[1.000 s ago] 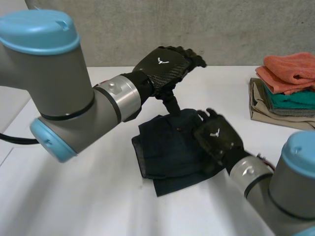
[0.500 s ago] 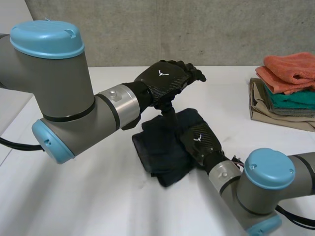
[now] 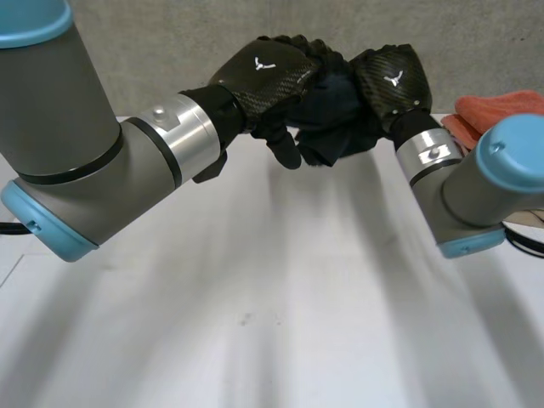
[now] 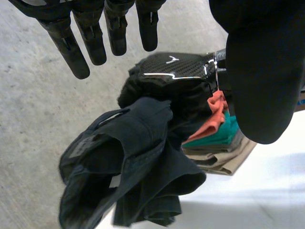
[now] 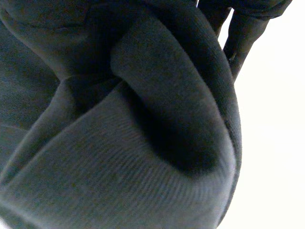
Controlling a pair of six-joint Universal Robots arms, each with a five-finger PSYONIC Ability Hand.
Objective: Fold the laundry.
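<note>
White tabletop [image 3: 255, 323] below the dark garment [image 3: 336, 119]: right hand [image 3: 391, 81] clamps it bunched, left hand [image 3: 263, 76] spread loose beside it. It's not yet folded; a folded stack [image 4: 217, 138] sits to the right of it.

The dark garment [image 3: 336, 119] is bunched in the right hand's [image 3: 391, 76] grasp, so its shape and kind cannot be told. In the right wrist view it covers that hand's palm. The folded pile [image 3: 501, 115] is mostly hidden behind the right arm [image 3: 476, 195] and cut off by the edge.
</note>
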